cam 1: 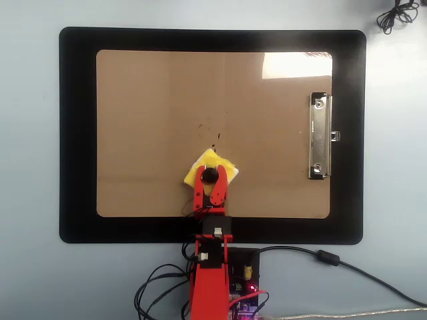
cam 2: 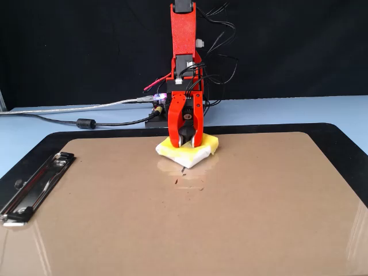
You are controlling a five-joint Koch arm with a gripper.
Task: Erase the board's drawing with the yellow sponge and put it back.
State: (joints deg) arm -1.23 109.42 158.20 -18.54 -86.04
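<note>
Few faint black flecks (cam 1: 215,138) of the drawing are sitting at twelve o'clock from the soft yellow sponge (cam 1: 212,167), so I am risking a miss. My gripper (cam 1: 210,175) is clamping its round black knob (cam 2: 185,133), flat on the smooth, glossy brown board (cam 1: 147,133).

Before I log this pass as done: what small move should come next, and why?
Probably push the sponge forward again. The gripper grips its knob, and faint dark marks show on the board just beyond it in the overhead view.
</note>
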